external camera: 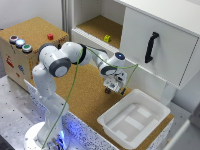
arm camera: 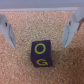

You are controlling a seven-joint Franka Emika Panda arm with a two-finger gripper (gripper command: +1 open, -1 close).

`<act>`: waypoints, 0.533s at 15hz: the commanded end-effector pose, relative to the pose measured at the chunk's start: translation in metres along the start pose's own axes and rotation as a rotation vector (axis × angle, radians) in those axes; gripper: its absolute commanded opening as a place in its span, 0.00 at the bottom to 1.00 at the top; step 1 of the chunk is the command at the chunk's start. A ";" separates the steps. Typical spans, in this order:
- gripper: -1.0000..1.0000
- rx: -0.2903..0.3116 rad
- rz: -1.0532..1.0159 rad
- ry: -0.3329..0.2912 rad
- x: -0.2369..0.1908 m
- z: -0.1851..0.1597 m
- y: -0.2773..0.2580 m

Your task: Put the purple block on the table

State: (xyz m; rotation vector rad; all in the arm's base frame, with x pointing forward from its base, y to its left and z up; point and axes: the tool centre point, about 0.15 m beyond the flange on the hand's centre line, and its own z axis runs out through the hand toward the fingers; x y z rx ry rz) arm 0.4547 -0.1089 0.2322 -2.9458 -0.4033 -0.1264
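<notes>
The purple block (arm camera: 41,53) is a dark cube with yellow letters, and it rests on the cork table (arm camera: 20,65). My gripper (arm camera: 39,43) hangs over it, open, with one finger on each side and a clear gap to the block. In the exterior view the gripper (external camera: 111,89) is low over the table (external camera: 85,100), just beside the white tray's far corner. There the block (external camera: 107,91) shows only as a small dark spot under the fingers.
A white plastic tray (external camera: 150,107) stands at the exterior view's right. A cork-covered box (external camera: 35,30) with coloured buttons holds a red block (external camera: 50,36). A yellow block (external camera: 107,38) lies in the open shelf. A white door with a black handle (external camera: 151,47) projects behind the gripper.
</notes>
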 end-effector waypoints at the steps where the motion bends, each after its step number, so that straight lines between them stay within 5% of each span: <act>1: 1.00 0.000 0.000 0.000 0.000 0.000 0.000; 8: 1.00 -0.131 -0.014 -0.026 -0.014 -0.078 0.008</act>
